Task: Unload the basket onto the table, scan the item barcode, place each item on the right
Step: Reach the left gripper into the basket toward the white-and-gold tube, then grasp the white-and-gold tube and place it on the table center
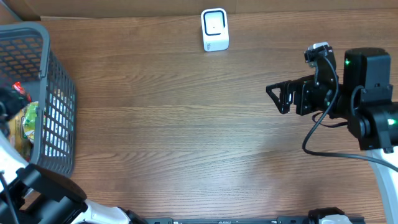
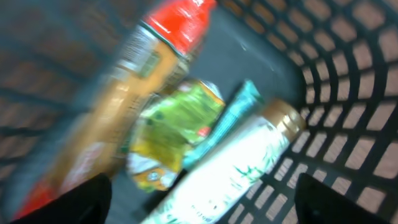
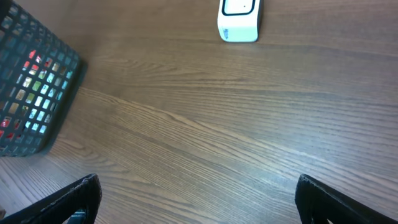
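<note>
Left hand [image 2: 203, 186] hangs inside the grey mesh basket [image 1: 59, 93] at the tabletop's [image 1: 186, 143] left edge, its fingers [image 2: 87, 199] spread wide with nothing between them. Below it we see the items lying together on the basket floor: a white bottle [image 2: 230, 174] with a gold cap, a teal bar [image 2: 233, 121] against it, a green pouch [image 2: 177, 121], and an amber packet [image 2: 134, 81] with red ends, blurred in the wrist view. Across the wood, the right hand [image 1: 277, 98] hovers over the tabletop's right side, its fingers likewise apart and empty. At the far edge stands the white barcode scanner [image 1: 214, 29], well apart from both hands and the basket.
</note>
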